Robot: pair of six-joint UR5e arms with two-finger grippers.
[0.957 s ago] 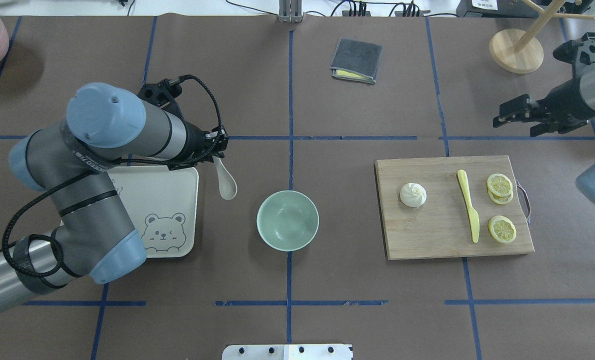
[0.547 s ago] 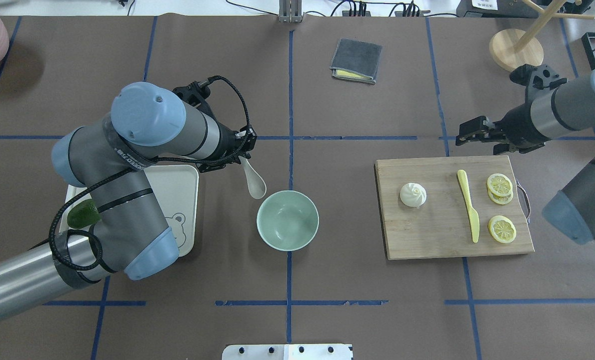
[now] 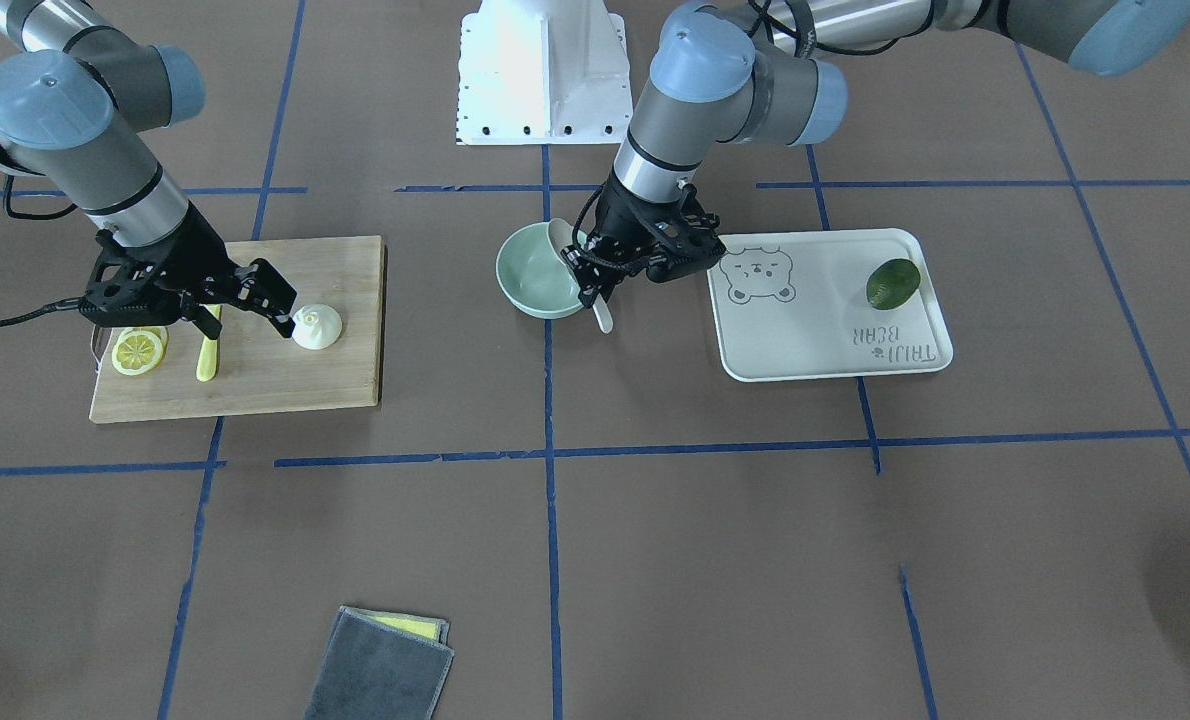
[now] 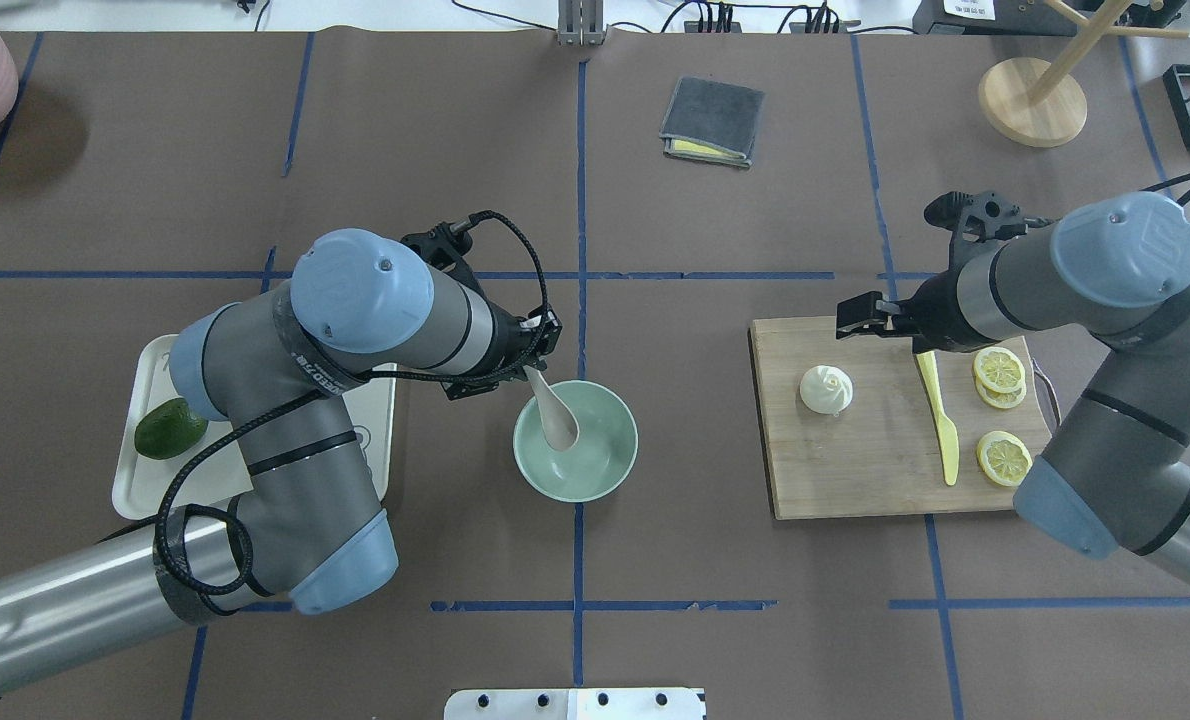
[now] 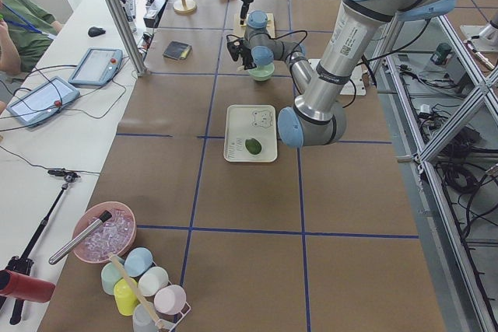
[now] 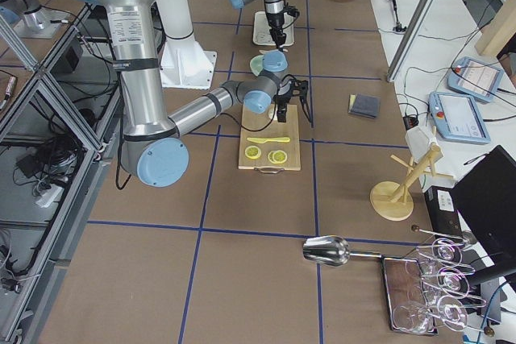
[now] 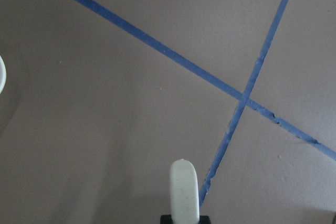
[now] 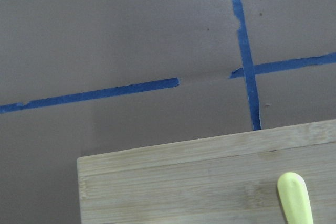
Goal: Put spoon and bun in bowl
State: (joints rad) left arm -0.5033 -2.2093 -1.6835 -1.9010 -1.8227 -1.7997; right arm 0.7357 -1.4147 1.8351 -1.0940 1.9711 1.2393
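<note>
My left gripper (image 4: 538,362) is shut on the handle of the off-white spoon (image 4: 558,420). The spoon tilts down, with its scoop above the mint-green bowl (image 4: 610,475) at the table's middle. In the front view the gripper (image 3: 595,290) holds the spoon (image 3: 559,240) at the bowl's (image 3: 515,290) rim. The left wrist view shows only the handle tip (image 7: 184,190). The white pleated bun (image 4: 826,389) lies on the cutting board. My right gripper (image 4: 855,322) is open and empty over the board's far edge, just beside the bun (image 3: 316,327).
The wooden cutting board (image 4: 875,470) also holds a yellow knife (image 4: 940,420) and lemon slices (image 4: 1003,458). A white bear tray (image 4: 145,490) with a green fruit (image 4: 168,428) lies under my left arm. A grey cloth (image 4: 712,120) and a wooden stand (image 4: 1031,100) are at the back.
My left gripper has carried the spoon right, from beside the tray to over the bowl. My right arm has swung left and down to the board's far edge near the bun.
</note>
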